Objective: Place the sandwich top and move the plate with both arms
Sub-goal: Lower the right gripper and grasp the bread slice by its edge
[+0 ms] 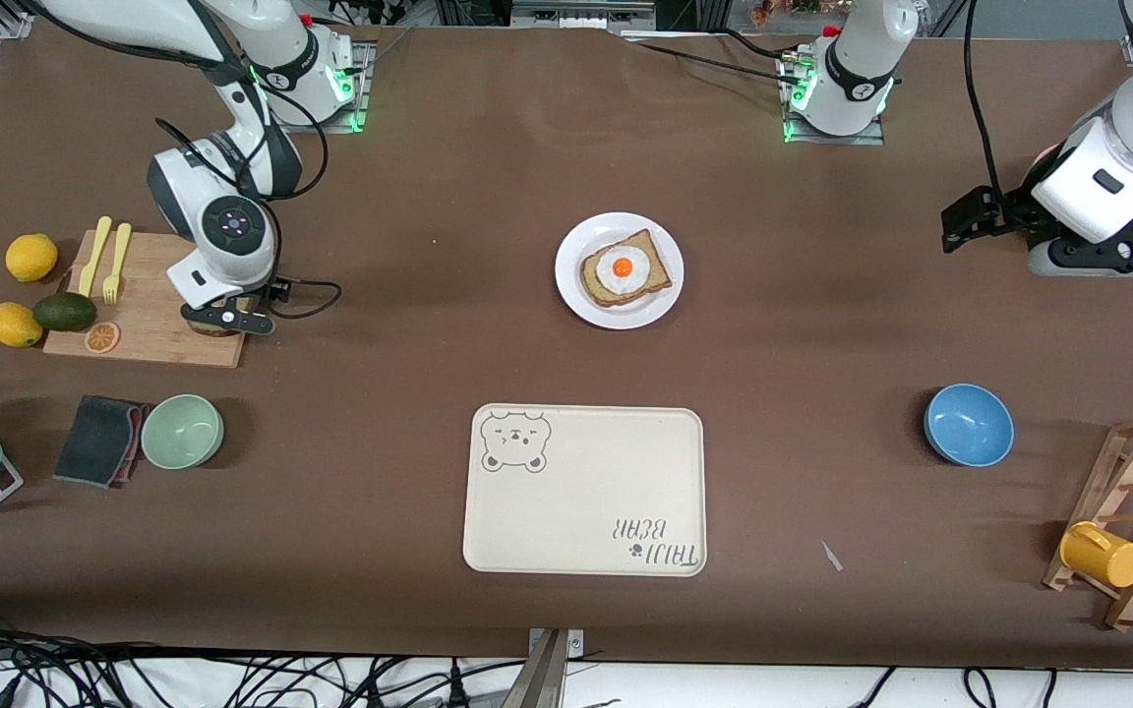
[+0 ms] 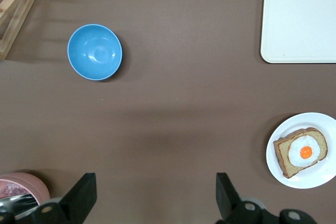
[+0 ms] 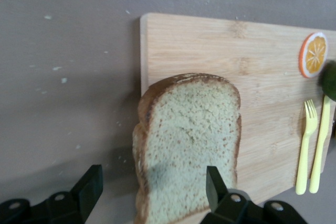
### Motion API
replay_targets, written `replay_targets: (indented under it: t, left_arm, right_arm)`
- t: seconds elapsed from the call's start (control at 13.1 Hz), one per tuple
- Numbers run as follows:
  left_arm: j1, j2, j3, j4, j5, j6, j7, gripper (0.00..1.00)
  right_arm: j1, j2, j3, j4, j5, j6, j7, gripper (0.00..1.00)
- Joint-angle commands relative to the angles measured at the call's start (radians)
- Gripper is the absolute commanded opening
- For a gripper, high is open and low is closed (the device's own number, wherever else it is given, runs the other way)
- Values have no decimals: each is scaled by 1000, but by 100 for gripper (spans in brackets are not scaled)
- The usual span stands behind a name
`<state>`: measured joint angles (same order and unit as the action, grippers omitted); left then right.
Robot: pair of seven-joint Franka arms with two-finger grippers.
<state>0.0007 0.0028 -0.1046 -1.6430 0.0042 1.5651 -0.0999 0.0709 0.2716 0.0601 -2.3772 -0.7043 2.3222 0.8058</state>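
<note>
The sandwich top (image 3: 186, 140), a plain brown bread slice, lies on a corner of the wooden cutting board (image 3: 210, 45), partly overhanging the board's edge. My right gripper (image 3: 152, 190) is open just above it, one finger over the slice and one over the table. In the front view the right gripper (image 1: 222, 320) hides the slice. The white plate (image 1: 576, 295) sits mid-table and bears a bread slice with a fried egg (image 1: 626, 268). It also shows in the left wrist view (image 2: 294, 179). My left gripper (image 1: 1107, 261) (image 2: 156, 198) is open and empty over the table at the left arm's end.
A cream bear tray (image 1: 586, 492) lies nearer the front camera than the plate. There are a blue bowl (image 1: 968, 424), a green bowl (image 1: 182, 431), a dark cloth (image 1: 97, 440), a yellow fork and knife, lemons (image 1: 31, 258), an avocado (image 1: 65, 312) and a mug rack (image 1: 1132, 521) with a yellow mug (image 1: 1103, 554). A pink object (image 2: 21, 187) sits beside the left gripper.
</note>
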Motion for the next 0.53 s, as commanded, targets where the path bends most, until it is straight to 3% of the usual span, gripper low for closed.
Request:
replay_targets:
  t: [0.0, 0.15, 0.46]
  left_arm:
    - [5, -1, -6, 12, -1, -17, 9, 100]
    - [5, -1, -6, 12, -1, -17, 9, 100]
    - [5, -1, -6, 12, -1, -17, 9, 100]
  right_arm:
    - [-3, 24, 4, 0, -75, 20, 88, 77]
    - [-3, 24, 4, -2, -75, 17, 90, 63]
    - [-2, 23, 4, -2, -77, -4, 96, 10]
